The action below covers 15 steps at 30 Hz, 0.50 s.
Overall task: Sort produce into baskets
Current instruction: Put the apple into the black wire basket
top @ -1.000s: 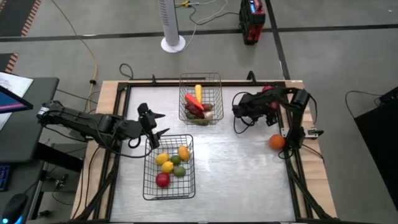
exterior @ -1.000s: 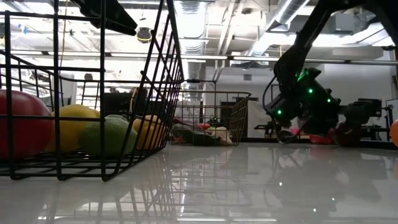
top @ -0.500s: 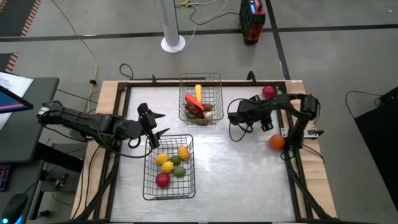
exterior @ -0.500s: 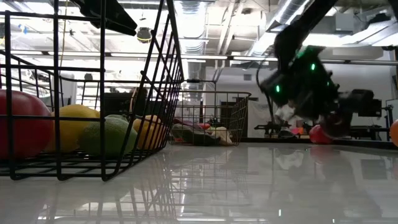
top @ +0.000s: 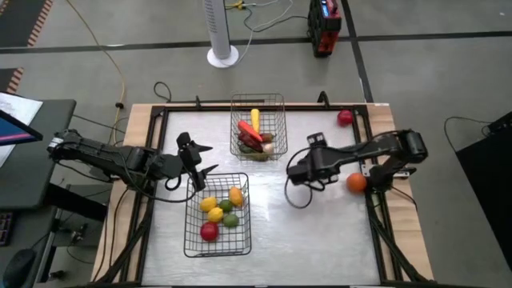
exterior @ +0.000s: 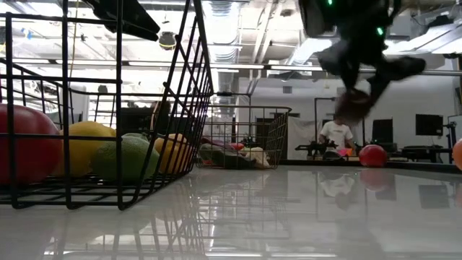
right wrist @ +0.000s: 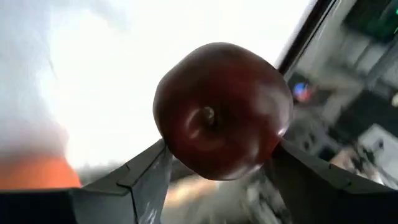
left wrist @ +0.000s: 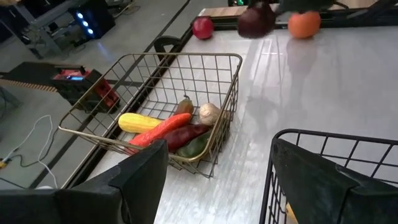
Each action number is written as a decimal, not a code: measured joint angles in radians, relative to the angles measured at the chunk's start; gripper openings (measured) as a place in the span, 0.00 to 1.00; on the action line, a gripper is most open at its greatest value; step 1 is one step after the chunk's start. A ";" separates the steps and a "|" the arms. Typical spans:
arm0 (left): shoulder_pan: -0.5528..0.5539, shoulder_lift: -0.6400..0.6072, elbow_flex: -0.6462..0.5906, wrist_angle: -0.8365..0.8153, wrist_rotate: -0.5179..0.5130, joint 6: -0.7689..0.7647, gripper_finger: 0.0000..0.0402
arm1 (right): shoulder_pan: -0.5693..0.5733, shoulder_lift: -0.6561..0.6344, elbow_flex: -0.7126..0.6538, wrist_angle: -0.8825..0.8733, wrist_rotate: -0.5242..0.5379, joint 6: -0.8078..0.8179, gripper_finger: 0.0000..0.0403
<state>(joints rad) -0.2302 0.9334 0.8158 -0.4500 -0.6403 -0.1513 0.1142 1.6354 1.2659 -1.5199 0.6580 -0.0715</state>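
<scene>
My right gripper point(top: 294, 171) is shut on a dark red apple point(right wrist: 221, 109) and hangs in the air over the table's middle right; the apple also shows in the low view point(exterior: 354, 105). A black wire basket point(top: 218, 214) near the front holds lemons, a lime and a red apple. A bronze wire basket point(top: 258, 128) at the back holds a carrot, peppers and garlic. A red apple point(top: 345, 118) and an orange point(top: 355, 182) rest on the table at the right. My left gripper point(top: 196, 160) is open and empty beside the black basket's far left corner. My right gripper pinches the dark red apple between its two fingers, one on each of its rounded sides point(right wrist: 166, 140). The fingers come slanting down from the table's right. The apple is lifted clear of the table, its stem hollow point(right wrist: 207, 115) turned toward the wrist camera.
The bronze basket point(left wrist: 180, 118) and the black basket's rim point(left wrist: 336, 143) lie right before my left gripper. A raised frame runs round the table point(top: 376, 208). A bare stretch of tabletop point(top: 312, 232) lies right of the black basket. A person shows in the room beyond point(exterior: 336, 133).
My right gripper has risen from low near the table's far right and gone toward the near edge and a little left. The dark red apple now hangs well clear of the table. The red apple at the far right has come fully into view from under the arm.
</scene>
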 joint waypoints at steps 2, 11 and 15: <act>0.000 0.000 0.000 0.000 0.000 0.000 0.68 | 0.044 0.004 0.056 0.086 -0.021 0.002 0.71; 0.000 0.000 0.000 0.000 0.000 0.000 0.68 | 0.157 0.005 0.202 0.813 -0.388 0.019 0.71; 0.000 0.000 0.000 0.000 0.001 -0.001 0.68 | 0.171 0.006 0.204 1.068 -0.485 0.021 0.71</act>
<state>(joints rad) -0.2302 0.9333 0.8158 -0.4503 -0.6396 -0.1524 0.2852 1.6415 1.4704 -0.4522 0.1727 -0.0502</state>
